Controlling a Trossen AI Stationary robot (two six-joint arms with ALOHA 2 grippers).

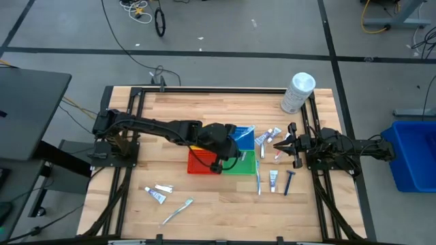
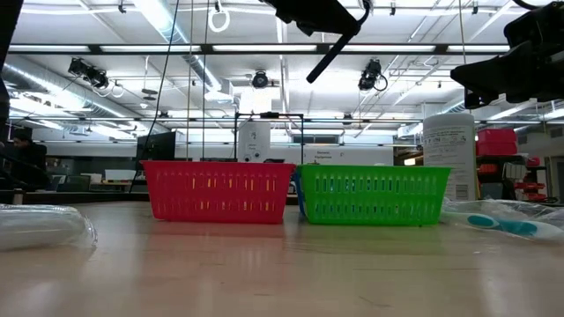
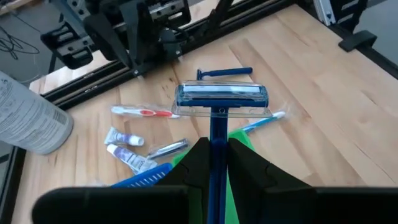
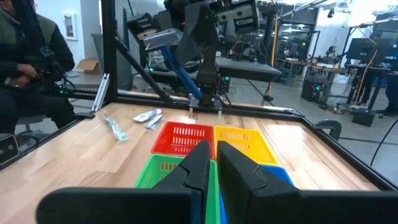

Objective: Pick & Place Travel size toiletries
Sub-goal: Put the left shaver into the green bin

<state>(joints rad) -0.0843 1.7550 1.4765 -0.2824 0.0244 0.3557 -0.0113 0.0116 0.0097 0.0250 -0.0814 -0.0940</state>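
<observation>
Floor: you see grey concrete (image 1: 225,30) crossed by dark tape lines, loose cables (image 1: 139,13) lying on it | Ceiling: bright strip lights (image 2: 159,18) and exposed ducts (image 2: 53,84) | Furniture: blue bin (image 1: 415,153) beside the table, workbenches behind | Person: seated in a dark jacket (image 4: 31,68)
</observation>
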